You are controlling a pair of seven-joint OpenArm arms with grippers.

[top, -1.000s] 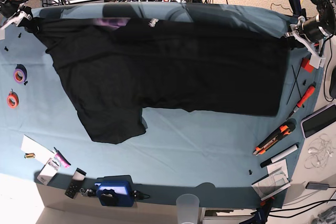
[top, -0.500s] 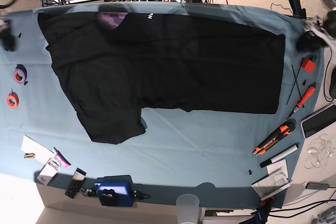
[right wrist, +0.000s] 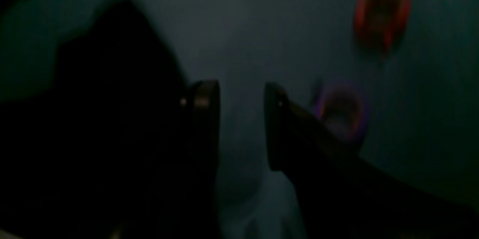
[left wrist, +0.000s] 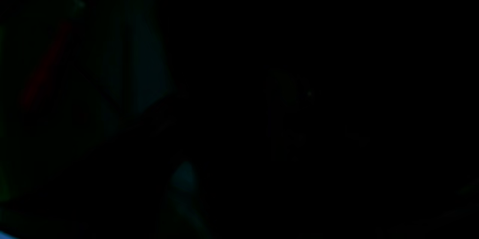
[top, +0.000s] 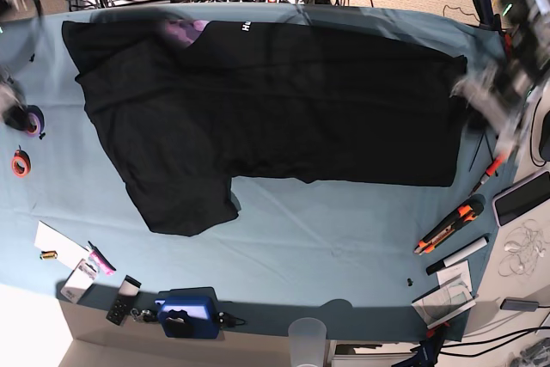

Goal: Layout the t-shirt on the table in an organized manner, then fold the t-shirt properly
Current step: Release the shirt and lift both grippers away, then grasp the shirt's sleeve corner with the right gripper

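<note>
T-shirt (top: 275, 109) lies spread across upper half of desk (top: 326, 247) in base view, collar toward upper left, one sleeve hanging toward lower left, hem at right. Right hand (right wrist: 241, 126): jaws parted with bare desk between them, holding nothing; purple tape roll (right wrist: 342, 113) and red tape roll (right wrist: 381, 12) just beyond. Left hand (top: 490, 100) a blur at right edge by the hem; left wrist view too dark, can't tell its state. Judgement: layout about done, folding not begun. Next move calls for regrasping an edge or sleeve to fold inward.
</note>
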